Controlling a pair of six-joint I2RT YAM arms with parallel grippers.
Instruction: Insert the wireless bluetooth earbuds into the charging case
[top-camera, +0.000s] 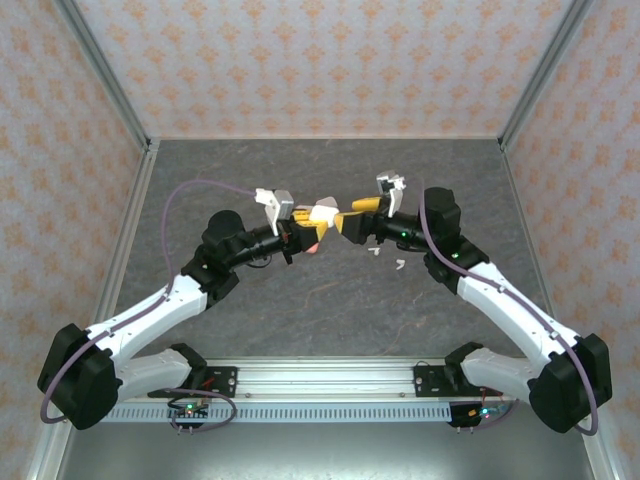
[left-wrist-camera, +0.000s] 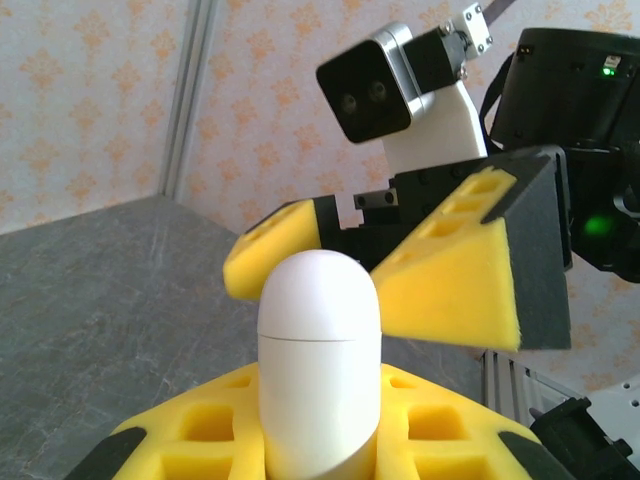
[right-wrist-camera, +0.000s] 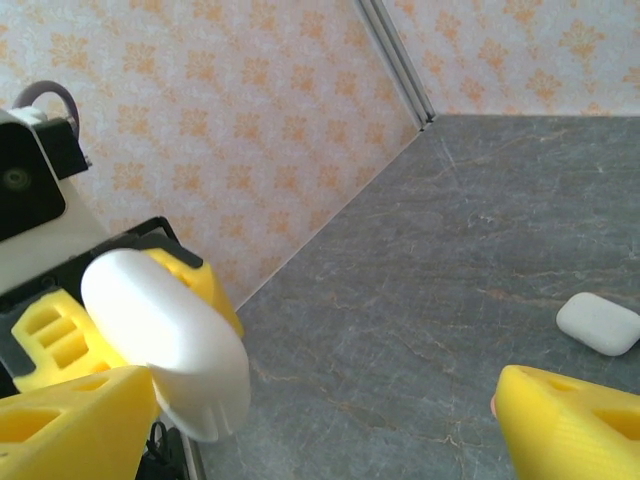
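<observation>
A white capsule-shaped charging case (left-wrist-camera: 320, 350) sticks out sideways from between the yellow fingers of my left gripper (left-wrist-camera: 320, 440), which is shut on its lower half; its lid is closed. Both are raised above the middle of the table, the case (top-camera: 323, 212) just ahead of that gripper (top-camera: 303, 224). My right gripper (top-camera: 347, 222) faces it, open, with its yellow fingers (left-wrist-camera: 450, 285) spread on either side of the case's top. In the right wrist view the case (right-wrist-camera: 165, 335) lies against the near-left finger (right-wrist-camera: 70, 420). Two tiny white earbuds (top-camera: 375, 252) (top-camera: 398, 264) lie on the table under the right wrist.
A small white rounded case (right-wrist-camera: 598, 322) lies on the grey stone-patterned table (top-camera: 330, 300). Something pink (top-camera: 313, 247) sits on the table just below the left gripper. Patterned walls and metal rails (top-camera: 130, 230) close in the workspace on three sides.
</observation>
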